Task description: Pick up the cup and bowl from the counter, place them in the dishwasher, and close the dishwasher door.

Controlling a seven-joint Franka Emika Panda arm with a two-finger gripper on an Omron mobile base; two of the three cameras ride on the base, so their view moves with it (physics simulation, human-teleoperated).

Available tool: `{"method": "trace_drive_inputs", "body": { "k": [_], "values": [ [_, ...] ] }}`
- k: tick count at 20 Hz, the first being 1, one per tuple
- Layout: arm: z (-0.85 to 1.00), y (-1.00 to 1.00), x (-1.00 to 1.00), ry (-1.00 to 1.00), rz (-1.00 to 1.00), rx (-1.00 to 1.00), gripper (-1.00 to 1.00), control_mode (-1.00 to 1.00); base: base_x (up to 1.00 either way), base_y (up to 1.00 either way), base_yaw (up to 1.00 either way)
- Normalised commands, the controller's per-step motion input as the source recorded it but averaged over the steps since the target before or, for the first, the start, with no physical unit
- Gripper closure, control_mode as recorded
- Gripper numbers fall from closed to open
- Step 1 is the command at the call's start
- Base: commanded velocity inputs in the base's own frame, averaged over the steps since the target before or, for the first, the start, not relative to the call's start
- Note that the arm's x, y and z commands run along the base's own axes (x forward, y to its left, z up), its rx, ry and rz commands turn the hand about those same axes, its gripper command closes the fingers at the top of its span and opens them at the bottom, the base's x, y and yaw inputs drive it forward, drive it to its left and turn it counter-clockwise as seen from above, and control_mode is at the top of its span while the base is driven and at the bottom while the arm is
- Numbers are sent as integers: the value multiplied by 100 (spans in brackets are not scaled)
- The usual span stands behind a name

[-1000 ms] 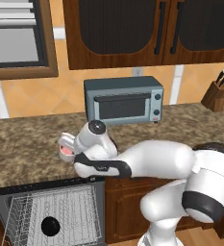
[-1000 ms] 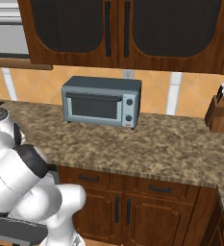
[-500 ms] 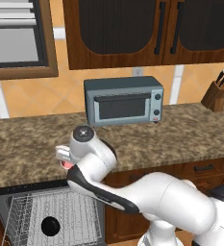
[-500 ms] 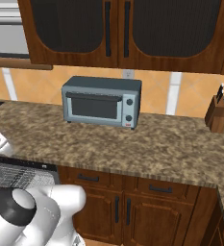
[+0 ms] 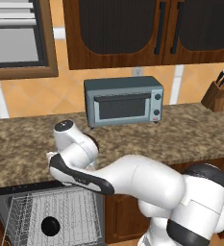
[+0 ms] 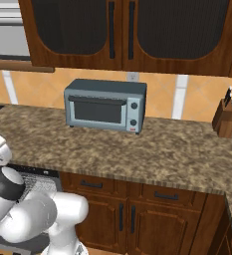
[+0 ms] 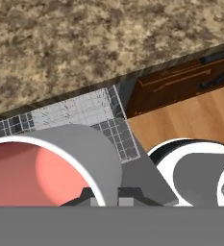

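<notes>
— Where is our cup (image 7: 60, 163) right now?

— It sits at the lower left of the hand view, right up against our gripper (image 7: 107, 198). We can see its pink inside, so its open end faces the camera. The fingers are pinched nearly together, and we think they are clamped on the cup's wall.

— And where does it need to go?

— Into the white rack (image 7: 75, 113) of the dishwasher (image 5: 17, 191). In the hand view the rack lies just above the cup, in the middle left of the frame. So the cup hangs over the open dishwasher, near its right side.

— What is close by that we could bump?

— The thick front edge of the counter (image 7: 84, 43) runs across the frame just past the rack. We should stay on the near side of that edge as we go down. To the right of the rack we see brown drawers (image 7: 176, 81) and the wood floor (image 7: 180, 120). If we drift that way, the cup could miss the rack.

— Is there room in the rack?

— We think so. In the left base view the black bowl (image 5: 50, 226) already lies in the rack, at the lower left of the frame. The wires to its right look bare. We should set the cup there, beside the bowl and not on it.
</notes>
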Motion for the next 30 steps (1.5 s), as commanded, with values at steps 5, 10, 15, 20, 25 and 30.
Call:
{"method": "trace_drive_inputs", "body": {
  "k": [5, 10, 15, 20, 25, 30],
  "values": [
    [-92, 0, -2, 3, 7, -7, 100, -100, 0, 0, 0],
    [-95, 3, 0, 1, 8, -8, 100, -100, 0, 0, 0],
    [-98, 9, 0, 4, 7, -10, 100, -100, 0, 0, 0],
    [-80, 1, 0, 1, 8, -5, 100, -100, 0, 0, 0],
    [-41, 4, 1, 0, 9, 0, 100, -100, 0, 0, 0],
    [-14, 4, 24, -3, 7, 0, 100, -100, 0, 0, 0]
  ]
}}
